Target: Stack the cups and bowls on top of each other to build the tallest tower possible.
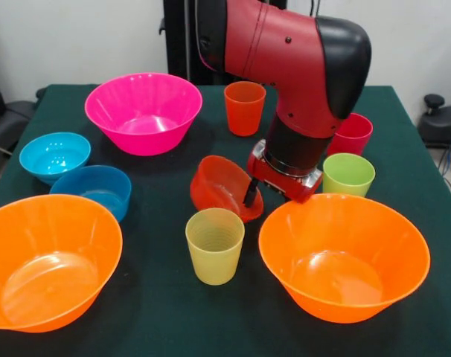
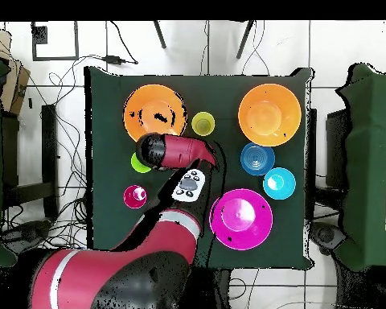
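My gripper [image 1: 253, 195] is shut on the rim of the small red-orange bowl [image 1: 218, 186], which hangs tilted with its mouth toward the left; one black finger shows inside it. In front stands the ribbed yellow cup [image 1: 214, 245] [image 2: 203, 123]. Large orange bowls sit front left [image 1: 50, 260] and front right [image 1: 343, 256]. The green cup [image 1: 348, 173] and red-pink cup [image 1: 352, 134] stand right of the arm, the orange cup [image 1: 244, 108] behind it. The magenta bowl [image 1: 144, 111], light blue bowl [image 1: 54, 156] and darker blue bowl [image 1: 95, 190] are on the left. All stand apart, mouths up.
The dark green table [image 1: 158, 312] ends close in front of the two orange bowls. In the overhead view the arm [image 2: 176, 150] covers the red-orange bowl and part of the green cup [image 2: 138, 165]. Chairs and cables lie around the table.
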{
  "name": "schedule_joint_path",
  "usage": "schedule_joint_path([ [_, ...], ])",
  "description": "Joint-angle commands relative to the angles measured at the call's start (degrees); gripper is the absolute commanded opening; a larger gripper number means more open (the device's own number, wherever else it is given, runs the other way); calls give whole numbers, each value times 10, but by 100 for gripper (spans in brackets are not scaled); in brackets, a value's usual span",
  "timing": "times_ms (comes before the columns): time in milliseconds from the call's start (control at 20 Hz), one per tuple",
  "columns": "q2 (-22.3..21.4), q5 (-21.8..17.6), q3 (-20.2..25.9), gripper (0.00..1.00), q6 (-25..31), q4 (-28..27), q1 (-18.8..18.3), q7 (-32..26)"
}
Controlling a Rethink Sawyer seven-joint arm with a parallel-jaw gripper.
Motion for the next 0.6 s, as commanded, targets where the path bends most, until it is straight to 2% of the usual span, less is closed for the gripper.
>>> schedule_joint_path([
  [50,64,26,61,100,-31,-47,23,105],
  [350,69,44,58,100,-25,-55,34,113],
  [600,53,51,68,100,-18,-43,25,96],
])
